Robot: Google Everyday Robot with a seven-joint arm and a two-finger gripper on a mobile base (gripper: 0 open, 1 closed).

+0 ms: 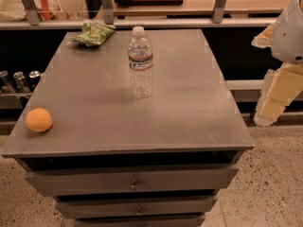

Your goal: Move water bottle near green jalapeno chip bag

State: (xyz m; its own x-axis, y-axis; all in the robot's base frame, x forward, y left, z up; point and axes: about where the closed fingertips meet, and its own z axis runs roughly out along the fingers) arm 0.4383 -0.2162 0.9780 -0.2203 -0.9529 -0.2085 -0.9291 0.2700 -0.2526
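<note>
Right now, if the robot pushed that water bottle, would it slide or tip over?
Likely tip if pushed high: the water bottle stands upright, tall and narrow, on the grey cabinet top. Its clear ribbed plastic would probably flex when squeezed. The gripper is off at the right edge, apart from it.

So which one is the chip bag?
Start at the grey drawer cabinet, with the gripper off its right side. On its top, the far left corner holds the green jalapeno chip bag. It is the only flat, crumpled green thing, unlike the tall clear water bottle and round orange fruit.
</note>
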